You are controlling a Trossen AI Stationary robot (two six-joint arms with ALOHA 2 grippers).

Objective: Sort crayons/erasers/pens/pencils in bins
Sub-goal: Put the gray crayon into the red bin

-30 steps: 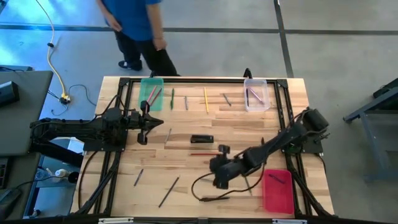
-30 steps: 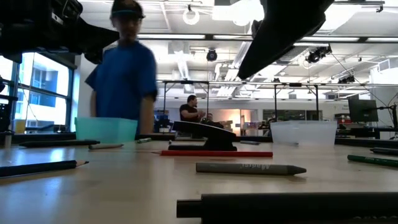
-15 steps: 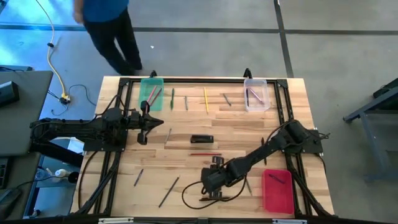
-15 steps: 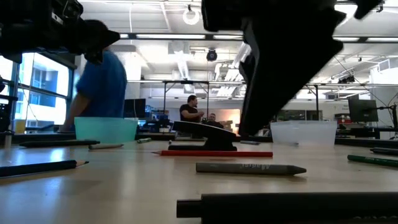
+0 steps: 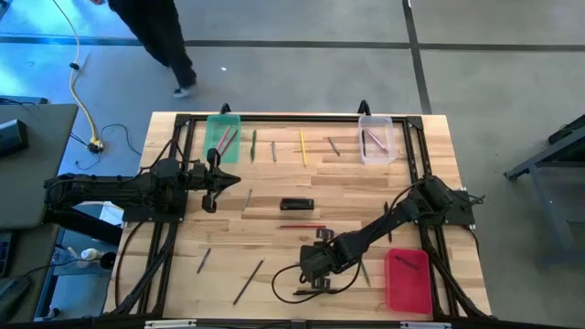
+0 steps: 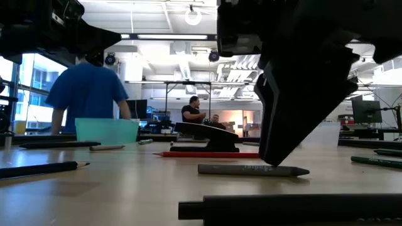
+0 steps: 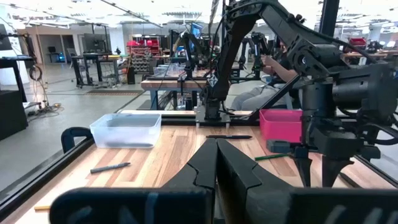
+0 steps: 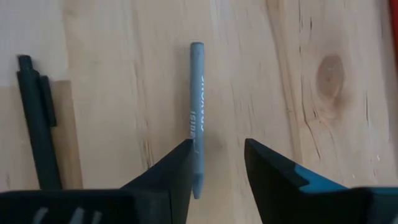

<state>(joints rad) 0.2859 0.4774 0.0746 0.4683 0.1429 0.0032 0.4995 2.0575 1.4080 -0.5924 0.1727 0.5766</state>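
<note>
Left tool: fingers together on nothing, parked above the desk near the green bin; this arm waits.

Green bin: at the far left corner of the desk, pinkish pens lying in it.

Loose items, left side: a short dark pen and a long dark stick lie near the front edge, apart from each other.

Middle row: a green pencil, a grey stick and a yellow pencil lie side by side near the far edge; a red pencil lies just in front of a black block.

Right tool: low over the desk at centre front, fingers apart, nothing held.

Grey crayon: flat on the wood, its near end against the inner face of one finger; it is off centre in the gap, hugging that side.

Black pen: lies beside the crayon, apart from it and outside the fingers.

Step in hand: grasping the grey crayon, judged from the straddle.

Doing it well: the tool should shift sideways so the crayon sits mid-gap, reach further along its length, then close gently; a nudge from the near finger could roll it away.

Clear bin: far right corner, a few sticks inside.

Red bin: front right, near the right tool, one dark item in it.
</note>
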